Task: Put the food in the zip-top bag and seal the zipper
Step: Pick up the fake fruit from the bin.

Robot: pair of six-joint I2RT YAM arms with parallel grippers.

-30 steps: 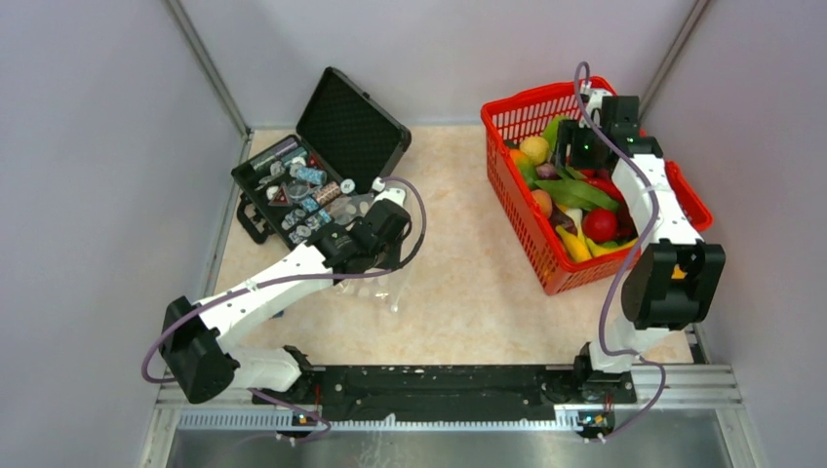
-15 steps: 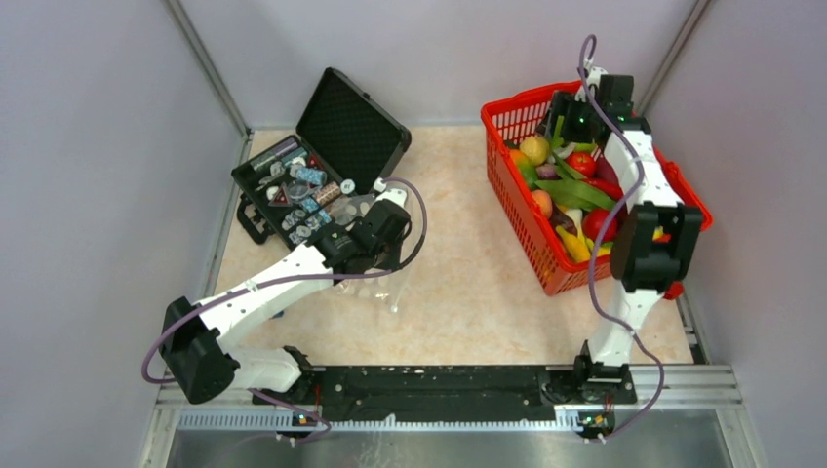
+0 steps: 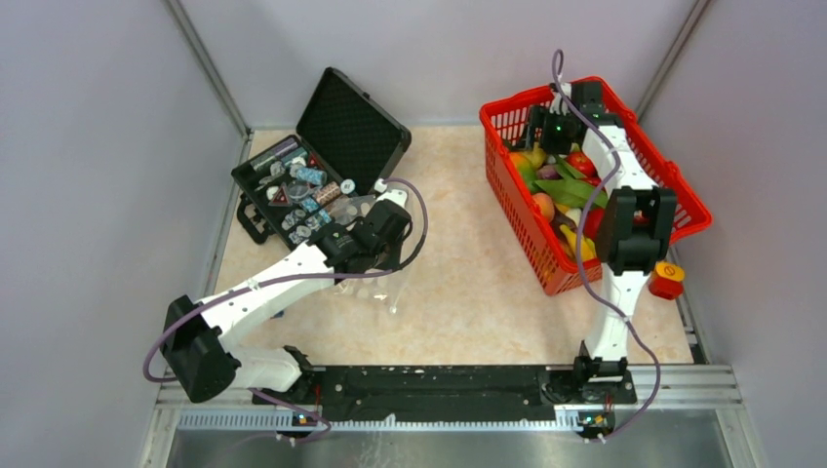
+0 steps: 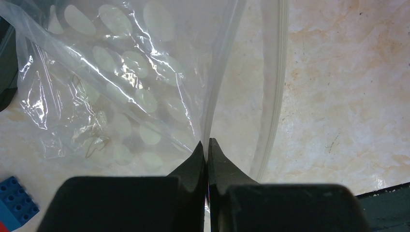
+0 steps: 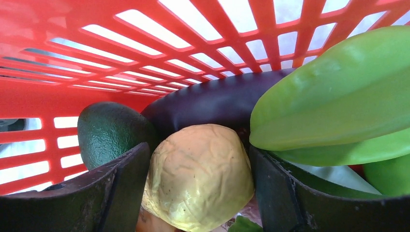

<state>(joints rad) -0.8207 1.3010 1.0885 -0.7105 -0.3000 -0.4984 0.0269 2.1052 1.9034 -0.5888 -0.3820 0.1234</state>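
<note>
- Fingers (image 5: 121, 186) of the right gripper (image 5: 198, 176) stand apart inside the red basket (image 5: 72, 58), one on each side of a pale yellow wrinkled fruit (image 5: 193, 159) that fills the gap between them. Whether they press on it cannot be told.
- The rest of the food lies in the basket around that fruit. A dark green avocado (image 5: 109, 130) is just beside it toward the basket wall, and a purple aubergine (image 5: 212, 99) is behind it. A large green starfruit (image 5: 338, 92) overlaps the aubergine on the other side.
- From above, the right gripper reaches into the far end of the basket. Red, yellow and green pieces are heaped along the basket's length.
- A small red and yellow object (image 3: 667, 281) sits on the tabletop (image 3: 468, 283) just beside the basket's near corner.
- Well away from the basket on its left, the left gripper (image 4: 207, 144) is pressed together on a fold of the zip-top bag (image 4: 121, 82), pinching the clear film between its tips.
- The bag lies crinkled on the tabletop with nothing of the food inside it. Its zipper (image 4: 276, 87) runs as a whitish strip on the basket side of the pinched fold, apart from it.
- A blue toy brick (image 4: 17, 200) lies beside the bag on the side away from the basket.
- An open black case (image 3: 322, 166) of small parts stands beyond the bag, level with the basket's far end.
</note>
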